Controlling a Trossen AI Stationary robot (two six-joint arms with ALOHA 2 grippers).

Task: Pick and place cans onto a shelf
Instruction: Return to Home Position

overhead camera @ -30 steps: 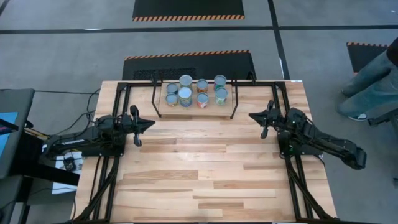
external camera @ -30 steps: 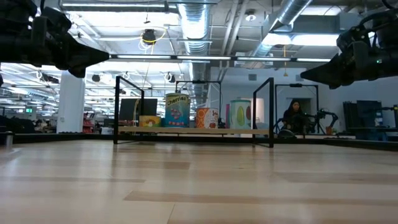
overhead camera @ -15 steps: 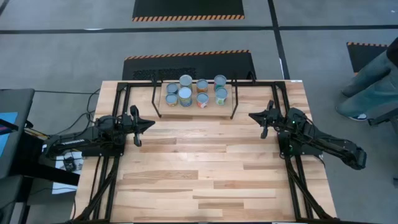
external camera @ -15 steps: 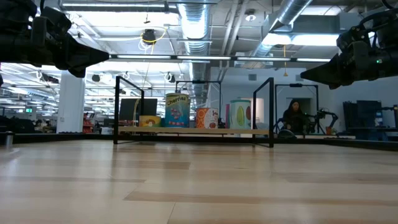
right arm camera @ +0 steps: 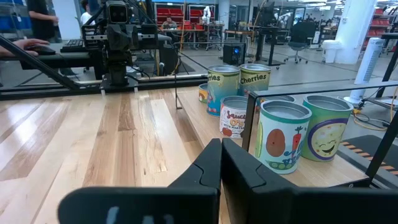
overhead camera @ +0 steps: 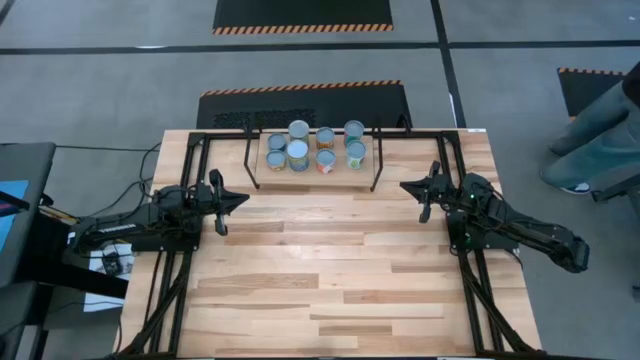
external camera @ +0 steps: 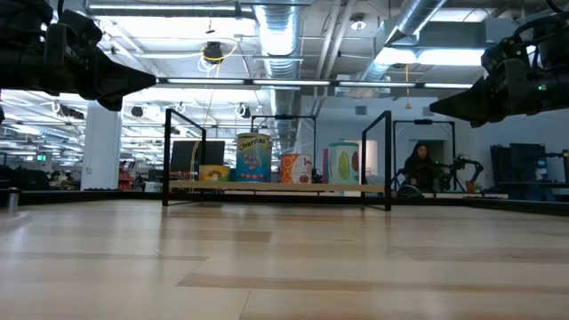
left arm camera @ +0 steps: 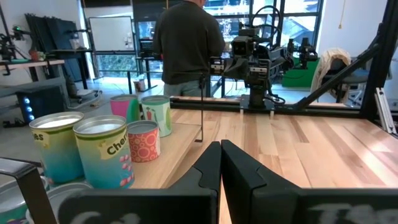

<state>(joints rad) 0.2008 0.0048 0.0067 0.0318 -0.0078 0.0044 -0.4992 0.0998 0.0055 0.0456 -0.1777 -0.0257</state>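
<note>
Cans [overhead camera: 313, 147] grouped on the shelf [overhead camera: 338, 166].
Left end effector [overhead camera: 243, 198] and right end effector [overhead camera: 404, 185] hovering either side, just before the shelf, both closed, empty.

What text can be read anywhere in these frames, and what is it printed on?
"Cherries": on a tall teal can and on the second teal can beside it, both on the shelf.
"Cher": on the teal can in the left wrist view; the rest of the word is turned away.
Small red-and-white can: "Sauce".
Other can labels: pictures only, or too small to read.
</note>
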